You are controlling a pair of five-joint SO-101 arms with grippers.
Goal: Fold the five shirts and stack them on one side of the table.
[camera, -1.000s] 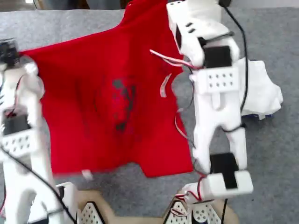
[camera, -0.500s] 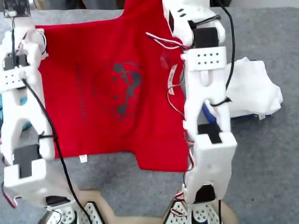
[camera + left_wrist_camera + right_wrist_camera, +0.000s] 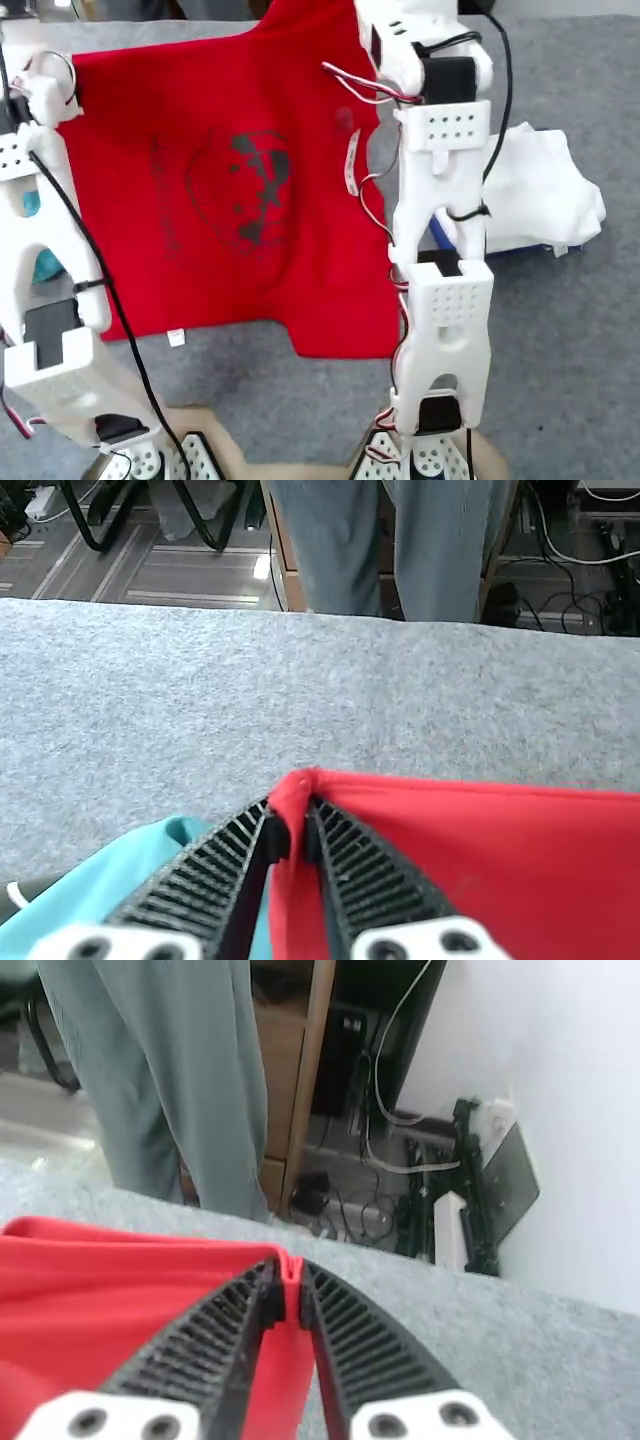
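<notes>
High view: where is the red shirt [image 3: 240, 200]?
— Held up by its far edge over the grey table [image 3: 590, 340] between the two arms, print facing up.
— And the grippers?
— The left gripper [image 3: 290, 825] pinches one far corner, and the right gripper [image 3: 287, 1282] pinches the other. A white garment [image 3: 545, 190] lies bunched beside the right arm. Teal cloth [image 3: 110, 890] lies beside the left gripper.
</notes>
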